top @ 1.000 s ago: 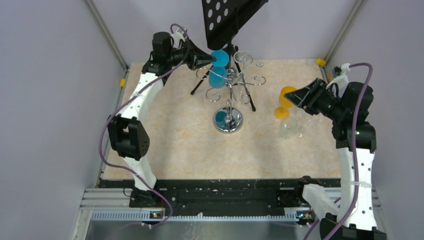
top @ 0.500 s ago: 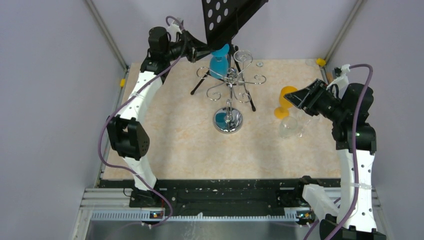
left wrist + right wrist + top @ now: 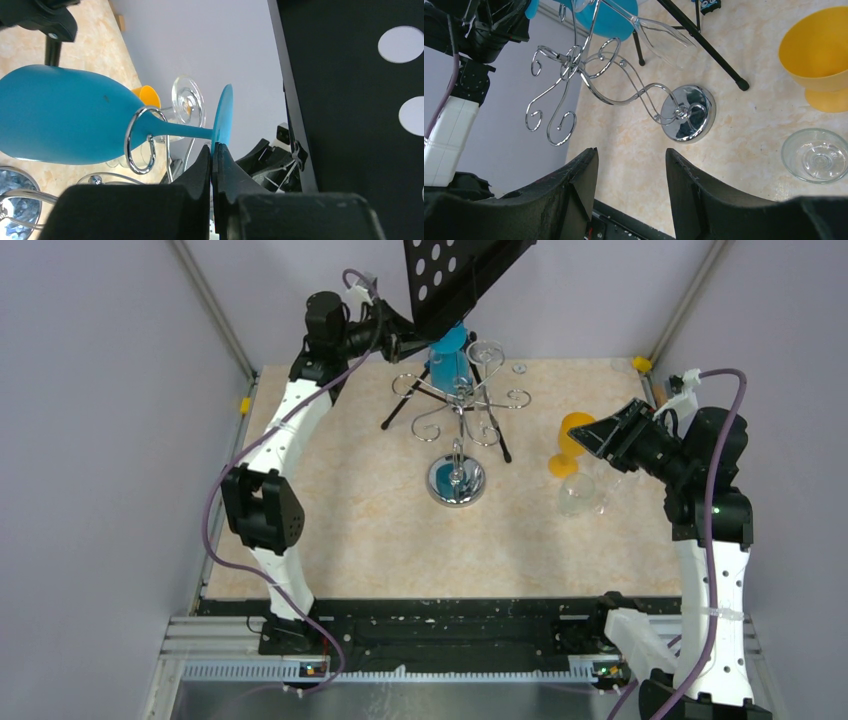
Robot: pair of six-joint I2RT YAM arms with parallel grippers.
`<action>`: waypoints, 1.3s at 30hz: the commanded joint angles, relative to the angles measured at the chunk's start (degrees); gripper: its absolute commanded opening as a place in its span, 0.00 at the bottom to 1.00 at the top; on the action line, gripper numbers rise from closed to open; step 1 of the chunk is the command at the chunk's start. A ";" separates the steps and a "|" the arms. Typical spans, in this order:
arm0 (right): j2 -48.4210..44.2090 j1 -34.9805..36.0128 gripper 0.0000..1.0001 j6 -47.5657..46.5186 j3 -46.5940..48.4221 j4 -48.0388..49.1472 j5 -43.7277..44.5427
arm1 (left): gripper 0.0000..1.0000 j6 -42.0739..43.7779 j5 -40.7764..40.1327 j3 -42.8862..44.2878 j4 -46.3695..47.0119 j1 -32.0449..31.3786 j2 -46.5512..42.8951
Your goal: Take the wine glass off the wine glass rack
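Note:
The blue wine glass [image 3: 446, 362] hangs tilted at the back of the chrome wine glass rack [image 3: 462, 398], under the black plate. My left gripper [image 3: 413, 342] is shut on the edge of the glass's round foot. In the left wrist view the gripper [image 3: 214, 147] pinches the foot, and the blue glass [image 3: 65, 115] has its stem still inside a chrome loop of the rack [image 3: 136, 145]. My right gripper [image 3: 598, 436] is open and empty at the right, apart from the rack. In the right wrist view the gripper [image 3: 631, 152] faces the rack [image 3: 624, 85].
A black tripod stand with a perforated plate [image 3: 455, 275] overhangs the rack. A clear wine glass [image 3: 659, 37] also hangs on the rack. An orange glass [image 3: 572, 440] and a clear glass [image 3: 578, 495] stand on the table by my right gripper.
My left gripper has moved back and up with the blue glass, which has shifted toward the rear under the black plate and tilted. The right arm has not moved.

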 commanded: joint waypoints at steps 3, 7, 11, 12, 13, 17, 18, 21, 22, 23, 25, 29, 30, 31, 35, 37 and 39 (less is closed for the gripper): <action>-0.18 0.24 0.53 0.04 0.49 1.65 -0.05 | 0.00 1.09 5.29 3.01 1.41 -0.79 -0.01; -0.11 0.24 0.53 -0.06 0.34 1.61 0.12 | 0.00 5.01 6.25 2.41 -4.81 -0.70 -1.21; -0.08 0.24 0.53 0.01 0.23 1.61 0.13 | 0.00 10.14 5.77 2.18 -11.12 -0.57 -2.80; -0.10 0.24 0.53 -0.03 0.23 1.67 0.17 | 0.00 10.91 5.36 1.87 -12.06 -0.41 -3.28; -0.03 0.24 0.53 0.02 0.24 1.79 0.14 | 0.00 11.25 5.16 1.17 -12.39 -0.17 -3.71; -0.04 0.24 0.53 0.04 0.31 1.59 0.04 | 0.00 10.32 4.86 -0.78 -10.43 1.03 -5.95; -0.04 0.24 0.53 0.01 0.25 1.61 0.04 | 0.00 10.25 4.77 -0.83 -10.39 1.34 -6.31; -0.20 0.24 0.54 0.03 0.18 1.50 -0.02 | 0.00 10.09 4.64 -0.89 -10.49 2.33 -7.21; -0.27 0.22 0.55 0.03 0.15 1.43 -0.04 | 0.00 10.00 4.68 -1.18 -10.55 2.93 -7.54; -0.45 0.24 0.58 -0.15 0.14 1.41 -0.05 | 0.00 10.05 4.49 -1.66 -10.49 3.43 -8.02; -1.11 0.22 0.66 -0.56 0.07 1.71 0.11 | 0.00 10.07 3.70 -2.96 -10.55 4.69 -9.05; -1.71 0.24 0.74 -0.66 0.14 2.06 0.55 | 0.00 10.23 2.54 -6.19 -10.55 7.70 -11.56; -1.76 0.24 0.75 -0.68 0.14 2.17 0.34 | 0.00 10.24 2.35 -7.32 -10.55 8.48 -12.33; -1.68 0.24 0.76 -0.61 0.14 2.20 0.17 | 0.00 10.32 2.13 -8.18 -10.64 9.30 -13.23; -1.47 0.28 0.77 -0.25 0.00 2.63 -0.92 | 0.00 11.06 1.18 -12.12 -11.02 12.72 -18.05; -1.10 0.39 0.77 0.39 -0.29 3.39 -2.41 | 0.00 11.74 0.57 -13.98 -11.68 14.86 -20.97; -0.57 0.76 0.77 1.48 -0.85 4.75 -4.17 | 0.00 12.06 -0.32 -15.73 -12.47 16.81 -24.12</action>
